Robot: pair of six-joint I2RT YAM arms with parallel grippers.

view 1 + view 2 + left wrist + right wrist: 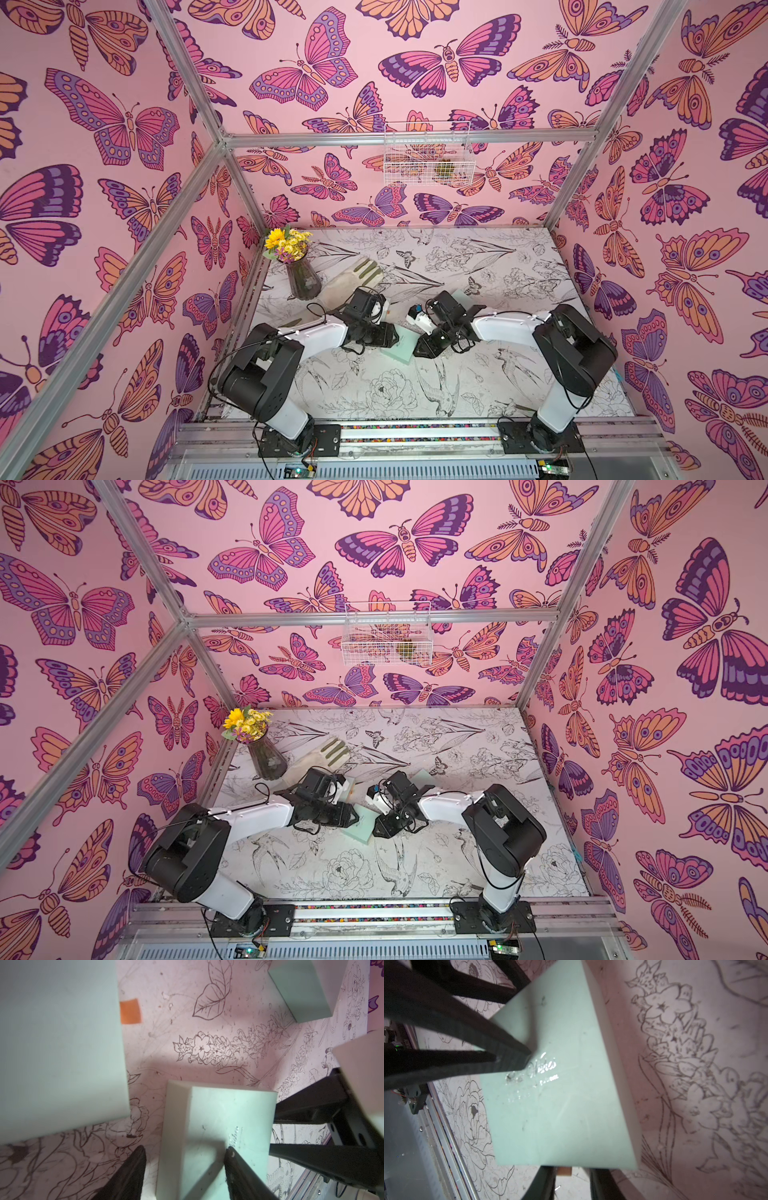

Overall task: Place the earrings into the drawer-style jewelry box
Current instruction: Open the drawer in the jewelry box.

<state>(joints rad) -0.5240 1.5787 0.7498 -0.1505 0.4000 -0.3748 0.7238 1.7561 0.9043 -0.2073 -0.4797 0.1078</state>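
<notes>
The mint-green jewelry box lies mid-way on the table, between both arms. The left gripper has its jaws spread, one finger touching the box's top, the other beside it. The right gripper holds its jaws apart at the box's edge

Both top views are bright and evenly lit, with clear colours; the wide lens stretches the walls toward the picture edges. The wrist views are dimmer, with a pinkish cast. In the left wrist view a pale green box close to the lens is blurred, and soft shadows cross the tabletop. In the right wrist view glare flashes on the jewelry box at its silver lettering.
</notes>
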